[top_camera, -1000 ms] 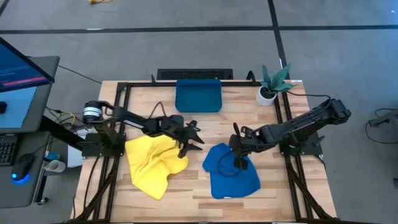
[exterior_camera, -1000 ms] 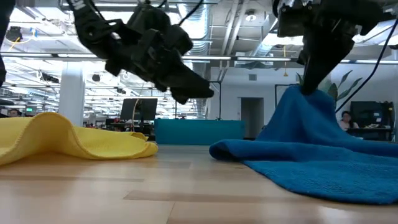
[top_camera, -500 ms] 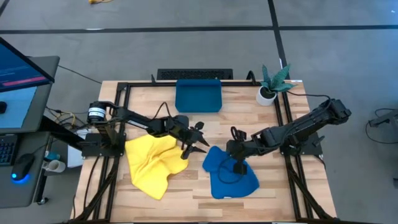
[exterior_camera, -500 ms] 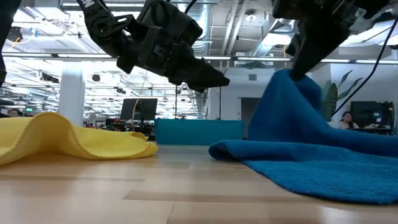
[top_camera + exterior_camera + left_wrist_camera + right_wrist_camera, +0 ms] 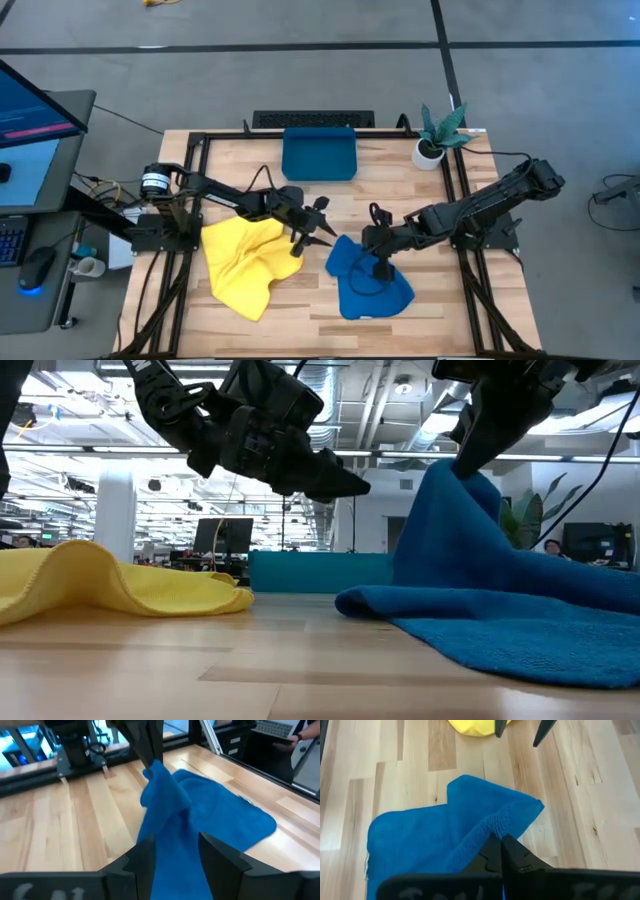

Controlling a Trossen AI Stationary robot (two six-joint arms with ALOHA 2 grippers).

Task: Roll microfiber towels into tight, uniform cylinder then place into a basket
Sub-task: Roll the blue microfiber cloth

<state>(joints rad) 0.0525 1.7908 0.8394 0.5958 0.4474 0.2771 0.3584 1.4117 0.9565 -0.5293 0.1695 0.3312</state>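
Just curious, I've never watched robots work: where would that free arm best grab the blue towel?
Probably the blue towel's loose corner on the table, approached from the yellow towel's side. The right gripper already pinches the raised fold, and the left gripper's open fingers face that corner.

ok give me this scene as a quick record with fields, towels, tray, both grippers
blue microfiber towel: on the table's right half, one part pinched and lifted into a peak
yellow microfiber towel: crumpled on the left half, untouched
dark teal plastic tray: far edge of the table, no towel in it
right gripper: shut on the blue towel's raised fold
left gripper: open, in the air between the two towels, holding nothing
small white pot with green plant: far right corner
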